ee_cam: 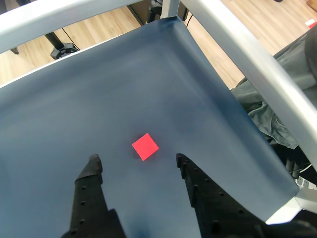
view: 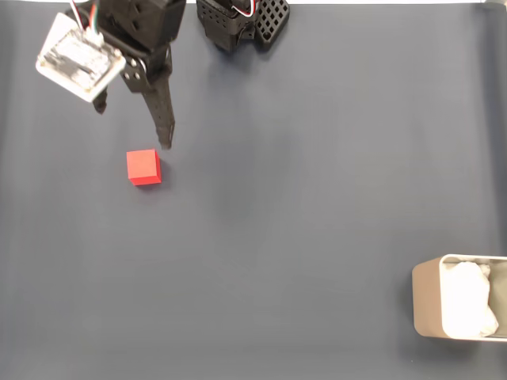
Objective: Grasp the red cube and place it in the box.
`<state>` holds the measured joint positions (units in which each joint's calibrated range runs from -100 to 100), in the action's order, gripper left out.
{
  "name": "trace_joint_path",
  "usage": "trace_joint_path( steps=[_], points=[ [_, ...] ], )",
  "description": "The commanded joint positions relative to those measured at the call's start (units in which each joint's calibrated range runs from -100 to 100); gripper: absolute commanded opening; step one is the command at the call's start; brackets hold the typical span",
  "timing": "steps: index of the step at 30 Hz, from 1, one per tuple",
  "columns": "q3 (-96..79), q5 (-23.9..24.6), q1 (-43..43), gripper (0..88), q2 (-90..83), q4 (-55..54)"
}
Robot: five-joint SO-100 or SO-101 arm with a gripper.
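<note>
The red cube [view: 143,167] rests on the dark blue-grey cloth in the left part of the fixed view. My gripper [view: 133,125] hovers just above and behind it, open, with nothing between its black fingers [view: 162,119]. In the wrist view the red cube [ee_cam: 145,147] lies a little beyond the gap of the gripper [ee_cam: 137,160], roughly centred between the two fingertips [ee_cam: 94,161]. The beige box [view: 424,297] with white padding inside stands at the lower right edge of the fixed view, far from the cube.
The arm's black base [view: 238,24] sits at the top edge of the fixed view, with a white camera module [view: 78,57] on the wrist. Silver frame rails [ee_cam: 247,54] border the cloth's far edges in the wrist view, and wooden floor lies beyond.
</note>
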<state>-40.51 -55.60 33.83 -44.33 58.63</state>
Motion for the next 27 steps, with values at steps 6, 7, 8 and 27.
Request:
trace_joint_path(
  steps=[6, 7, 8, 27],
  points=[
    [-8.9, -2.1, -2.6, 36.7, 0.5, -12.7],
    [-9.6, -2.2, -2.8, 36.8, 0.7, -13.3],
    [-10.1, -2.3, -2.9, 36.8, 1.2, -14.0],
    [-12.0, 0.6, -2.8, 37.2, 9.3, -17.3]
  ],
)
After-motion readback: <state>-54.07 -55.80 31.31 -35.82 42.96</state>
